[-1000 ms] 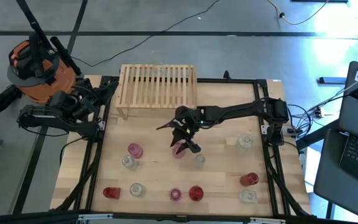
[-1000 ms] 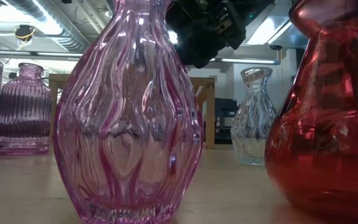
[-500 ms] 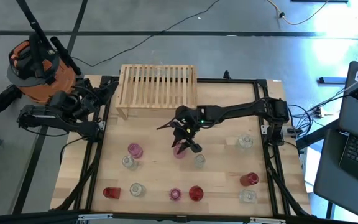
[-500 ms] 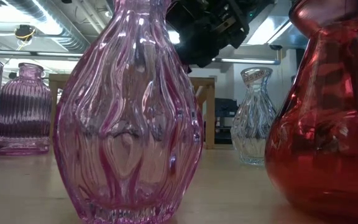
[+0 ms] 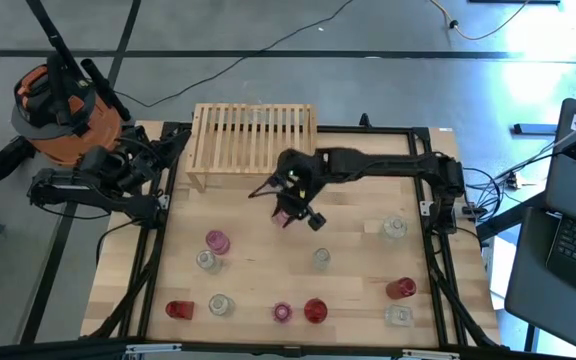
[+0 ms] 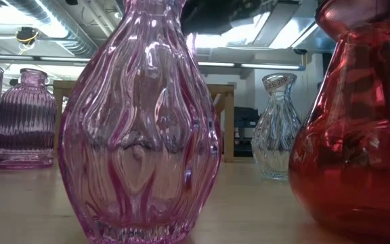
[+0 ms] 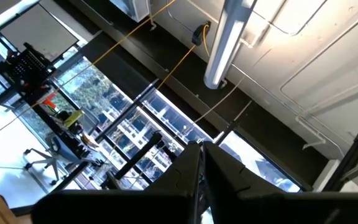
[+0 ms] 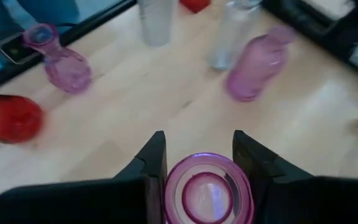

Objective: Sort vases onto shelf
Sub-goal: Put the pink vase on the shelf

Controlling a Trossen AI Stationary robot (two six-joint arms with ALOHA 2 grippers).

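I am clamping my right hand (image 8: 199, 163) on the rim of a pink vase (image 5: 286, 212), its mouth sitting between my two fingers (image 8: 151, 163), and holding it above the counter (image 5: 258, 270) just in front of the shelf (image 5: 253, 137). The other vases (image 5: 208, 250) are standing on the counter nearer the front edge, well apart from my hand. My left hand (image 7: 201, 163) is resting off the counter's left side, its fingers pressed together.

Overhead camera spans the table (image 5: 268, 280); low camera sits close among vases (image 6: 141, 135).

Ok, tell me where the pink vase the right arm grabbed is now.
In the high view, the pink vase sits in the right gripper, mid-table, just in front of the shelf.
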